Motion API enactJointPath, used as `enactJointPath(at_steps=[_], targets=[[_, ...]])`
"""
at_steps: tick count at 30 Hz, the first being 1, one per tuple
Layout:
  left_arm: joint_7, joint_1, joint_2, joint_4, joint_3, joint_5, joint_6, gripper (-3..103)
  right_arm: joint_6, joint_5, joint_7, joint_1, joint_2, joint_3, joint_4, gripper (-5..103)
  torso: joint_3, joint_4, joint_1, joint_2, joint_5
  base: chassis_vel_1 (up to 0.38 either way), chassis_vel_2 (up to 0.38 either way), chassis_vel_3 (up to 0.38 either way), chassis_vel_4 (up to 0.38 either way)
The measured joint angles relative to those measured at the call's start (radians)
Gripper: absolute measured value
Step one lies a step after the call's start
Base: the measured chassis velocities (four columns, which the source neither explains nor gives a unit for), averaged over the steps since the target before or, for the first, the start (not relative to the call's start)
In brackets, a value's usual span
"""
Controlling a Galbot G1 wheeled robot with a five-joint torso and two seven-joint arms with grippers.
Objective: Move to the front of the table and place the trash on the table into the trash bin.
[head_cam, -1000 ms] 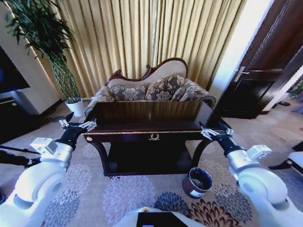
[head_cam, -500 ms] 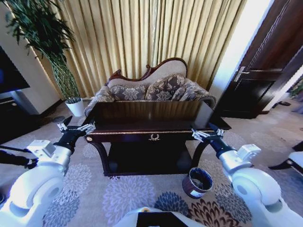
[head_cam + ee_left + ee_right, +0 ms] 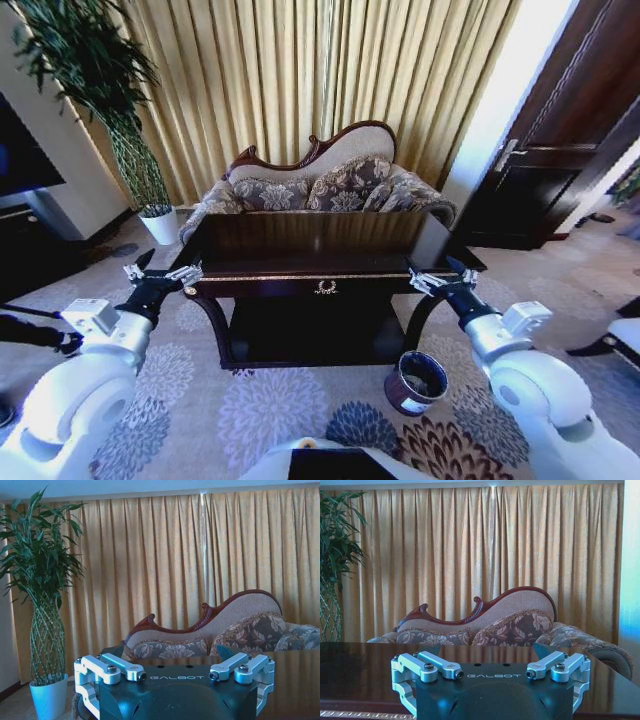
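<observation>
Two pincers hover spread wide and empty at the front corners of the surface [image 3: 320,240], a dark glossy console with curved legs and a gold ornament: the left pincer [image 3: 160,273] at its left corner, the right pincer [image 3: 441,277] at its right. The trash bin [image 3: 416,383], small, dark and cylindrical, stands on the carpet by the right leg. Since half a second ago both pincers have barely shifted, and the bin sits about where it was in view

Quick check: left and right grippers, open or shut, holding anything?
Left gripper: open, empty, at the table's left corner.
Right gripper: open, empty, at its right corner.
</observation>
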Motion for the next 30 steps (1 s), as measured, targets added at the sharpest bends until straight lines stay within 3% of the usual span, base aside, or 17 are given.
enactJointPath(at_steps=[30], targets=[[0.002,0.015,-0.001,-0.001,-0.001,0.003,0.001,100,0.013,-0.002,-0.003,-0.031,0.006,0.016,0.012,100,0.000,0.0003,0.000,0.000,0.0001,0.149,-0.151,-0.144,0.150]])
